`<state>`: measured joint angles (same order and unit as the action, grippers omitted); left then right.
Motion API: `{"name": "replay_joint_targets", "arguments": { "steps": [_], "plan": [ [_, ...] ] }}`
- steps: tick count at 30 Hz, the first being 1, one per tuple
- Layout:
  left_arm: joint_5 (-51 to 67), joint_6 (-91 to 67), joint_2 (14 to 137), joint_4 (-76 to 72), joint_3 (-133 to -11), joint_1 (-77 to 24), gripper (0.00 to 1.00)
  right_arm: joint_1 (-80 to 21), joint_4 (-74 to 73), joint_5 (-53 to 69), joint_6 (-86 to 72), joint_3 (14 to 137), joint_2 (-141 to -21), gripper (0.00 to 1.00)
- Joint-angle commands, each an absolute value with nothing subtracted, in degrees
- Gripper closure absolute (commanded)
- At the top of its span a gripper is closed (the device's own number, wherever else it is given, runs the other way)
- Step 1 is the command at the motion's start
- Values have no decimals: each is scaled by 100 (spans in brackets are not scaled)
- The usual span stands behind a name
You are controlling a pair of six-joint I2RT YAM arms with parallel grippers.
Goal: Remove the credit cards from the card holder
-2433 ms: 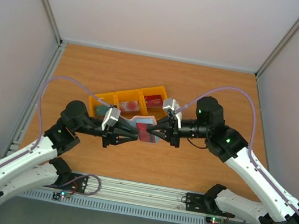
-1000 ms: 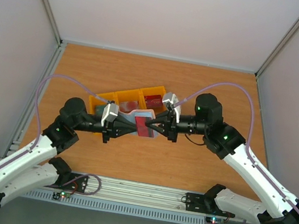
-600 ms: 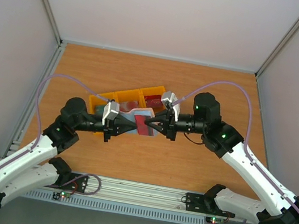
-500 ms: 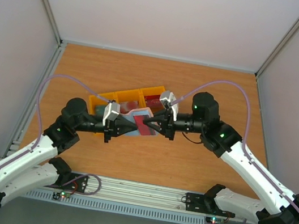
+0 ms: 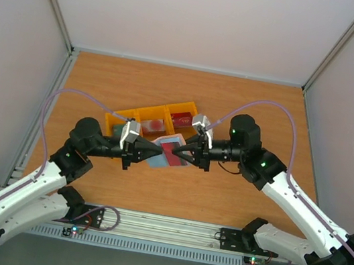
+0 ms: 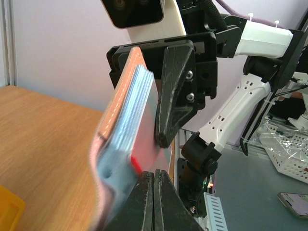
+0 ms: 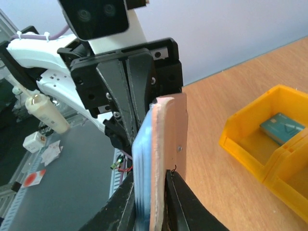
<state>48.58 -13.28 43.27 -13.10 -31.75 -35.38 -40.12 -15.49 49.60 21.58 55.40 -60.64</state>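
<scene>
— Ahead of the left gripper (image 6: 154, 180), what do I have?

— Its fingers have drawn fully together over the last second. The card holder (image 6: 126, 125) stands edge-on just above and left of those tips. Its taupe back faces away and its blue-grey pockets are turned toward the fingers. I can't tell whether they pinch a thin edge of it.

— Any card showing?

— A red card (image 5: 172, 153) lies against the pocket face, its corner right above the closed tips.

— And across from it?

— My right gripper (image 7: 150, 185) points back at the left one, clamped on the holder's opposite edge with one finger on each face. Half a second ago I had the holder up close to the yellow tray (image 5: 140, 114). Now it's still about there, and it hangs between the two sets of tips, apart from the tray.

— Where's the tray from there?

— Off beyond the right finger, with a teal card (image 7: 281, 126) lying flat in one compartment.
</scene>
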Motion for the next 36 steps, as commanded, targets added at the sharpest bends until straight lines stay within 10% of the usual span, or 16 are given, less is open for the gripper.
{"name": "replay_joint_targets", "arguments": {
  "steps": [1,6,11,27,36],
  "plan": [
    [4887,-1355,4254,-1679,-3121,-3525,100,-3913,-1294,5333,2042,5585,-5847,86],
    [4688,-1520,4358,-1776,-3045,-3524,98,-3914,-664,5667,1638,5585,-6060,96],
    [4872,-1534,4369,-2080,-2986,-3596,75,-3913,-219,5705,1450,5544,-6111,99],
    [4548,-1671,4581,-2645,-2866,-3901,74,-4108,-217,5534,1504,5540,-6617,99],
    [3934,-2067,4570,-3045,-3005,-3872,50,-4194,960,5329,998,5122,-6587,97]
  ]
}}
